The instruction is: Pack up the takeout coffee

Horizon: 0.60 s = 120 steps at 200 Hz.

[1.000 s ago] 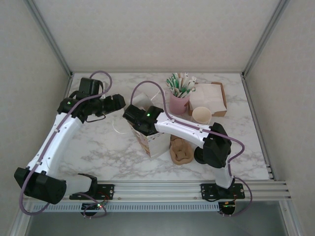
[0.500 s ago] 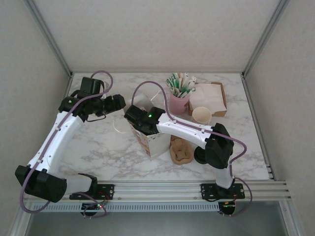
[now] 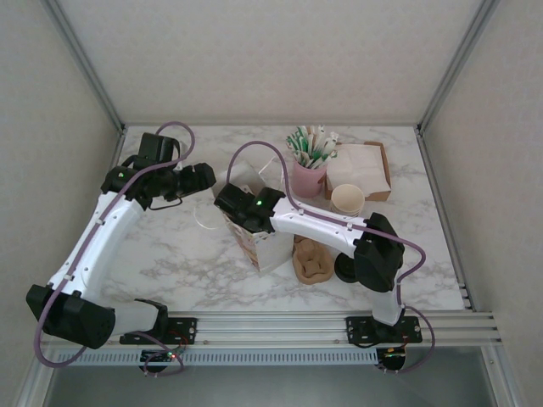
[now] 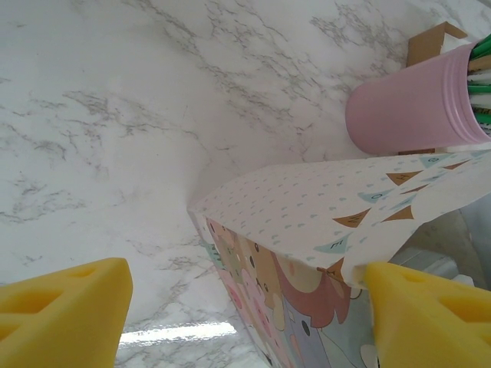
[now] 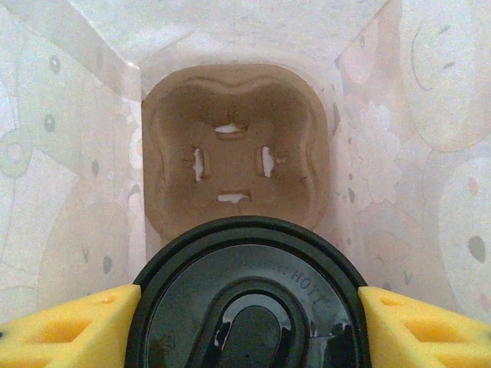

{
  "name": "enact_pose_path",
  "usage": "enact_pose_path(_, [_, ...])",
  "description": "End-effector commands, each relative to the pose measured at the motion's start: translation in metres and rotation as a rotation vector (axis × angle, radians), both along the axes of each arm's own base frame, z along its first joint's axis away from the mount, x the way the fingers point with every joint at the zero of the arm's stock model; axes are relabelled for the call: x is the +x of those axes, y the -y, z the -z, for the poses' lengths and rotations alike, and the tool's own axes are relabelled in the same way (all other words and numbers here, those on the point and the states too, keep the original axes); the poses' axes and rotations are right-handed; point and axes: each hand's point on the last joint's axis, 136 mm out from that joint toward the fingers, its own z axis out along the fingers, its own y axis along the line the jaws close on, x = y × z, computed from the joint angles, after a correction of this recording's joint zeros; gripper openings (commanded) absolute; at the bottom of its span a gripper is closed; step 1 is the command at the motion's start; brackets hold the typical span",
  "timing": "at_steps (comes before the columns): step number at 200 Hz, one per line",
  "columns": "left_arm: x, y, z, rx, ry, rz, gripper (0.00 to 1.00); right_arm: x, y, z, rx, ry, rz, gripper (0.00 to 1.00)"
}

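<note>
R tool (image 5: pixel 249 326) grips takeout coffee (image 5: pixel 247 287) in bag (image 5: pixel 433 115) — above carrier (image 5: pixel 230 107).

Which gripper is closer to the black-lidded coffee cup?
Right. The right gripper holds the coffee cup inside the paper bag; the left gripper is outside, open at the bag's top edge.

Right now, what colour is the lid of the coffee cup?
The lid is glossy black; the right wrist view shows it best.

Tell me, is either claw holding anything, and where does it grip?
The right gripper holds the takeout coffee by opposite sides of its black lid, inside the paper bag. The left gripper holds nothing.
</note>
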Motion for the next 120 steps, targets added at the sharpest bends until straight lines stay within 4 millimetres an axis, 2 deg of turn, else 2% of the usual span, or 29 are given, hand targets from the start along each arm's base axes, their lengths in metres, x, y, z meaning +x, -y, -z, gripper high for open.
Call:
enact_pose_path(1, [-0.002, -0.005, 0.007, 0.048, -0.037, -0.004, 0.78, -0.021, 0.018, 0.051, -0.121, -0.114, -0.01, 0.56])
enact_pose_path(120, [-0.003, -0.005, 0.01, 0.057, -0.046, -0.002, 0.78, -0.035, 0.024, 0.09, -0.16, -0.203, 0.022, 0.57])
